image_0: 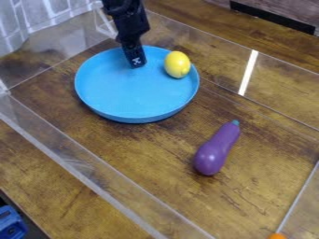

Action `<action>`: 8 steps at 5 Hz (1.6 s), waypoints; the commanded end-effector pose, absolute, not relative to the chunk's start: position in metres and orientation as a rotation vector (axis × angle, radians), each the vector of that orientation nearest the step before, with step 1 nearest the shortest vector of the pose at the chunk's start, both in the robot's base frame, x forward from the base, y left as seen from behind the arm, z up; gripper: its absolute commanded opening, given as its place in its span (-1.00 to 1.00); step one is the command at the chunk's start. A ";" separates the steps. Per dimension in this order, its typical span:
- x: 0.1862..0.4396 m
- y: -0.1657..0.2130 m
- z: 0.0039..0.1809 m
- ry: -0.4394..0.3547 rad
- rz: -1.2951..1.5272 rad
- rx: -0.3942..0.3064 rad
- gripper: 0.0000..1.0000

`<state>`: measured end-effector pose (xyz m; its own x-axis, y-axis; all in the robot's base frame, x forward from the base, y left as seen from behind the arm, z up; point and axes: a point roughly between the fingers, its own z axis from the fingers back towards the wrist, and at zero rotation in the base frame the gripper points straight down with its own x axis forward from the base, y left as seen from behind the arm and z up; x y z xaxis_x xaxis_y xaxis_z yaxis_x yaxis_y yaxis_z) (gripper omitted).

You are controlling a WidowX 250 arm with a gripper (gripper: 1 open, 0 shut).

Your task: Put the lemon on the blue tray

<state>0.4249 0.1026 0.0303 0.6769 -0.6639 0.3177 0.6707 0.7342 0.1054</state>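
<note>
The lemon [178,63] is seen lying on the right part of the blue tray [125,101], close to the tray's raised rim and resting on its surface. The tray is placed on a dark wooden table [112,177], in the far left part of the scene, within a low clear-walled enclosure [75,154] whose edges are visible across the tabletop.

The gripper [134,63] is positioned over the far part of the tray, pointed steeply downward, just left of the lemon and apart from it. A small gap of blue is visible between the black fingers [134,58] and the fruit. The jaws are closed together, and nothing is seen held between them. Whether the tip touches the tray surface cannot be told.

A purple eggplant [215,149] is lying on the table to the near right, well apart from the tray, with its narrow stem end directed toward the far right. A bright streak of reflected light [249,71] is noted on the wood to the right of the tray.
</note>
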 end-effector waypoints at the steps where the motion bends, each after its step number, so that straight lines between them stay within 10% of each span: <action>1: 0.422 0.109 0.062 -0.405 -0.746 0.027 1.00; 8: 0.446 0.080 0.032 -0.450 -0.847 0.030 1.00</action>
<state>0.4425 0.0927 0.0296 0.6126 -0.6976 0.3716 0.6889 0.7017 0.1817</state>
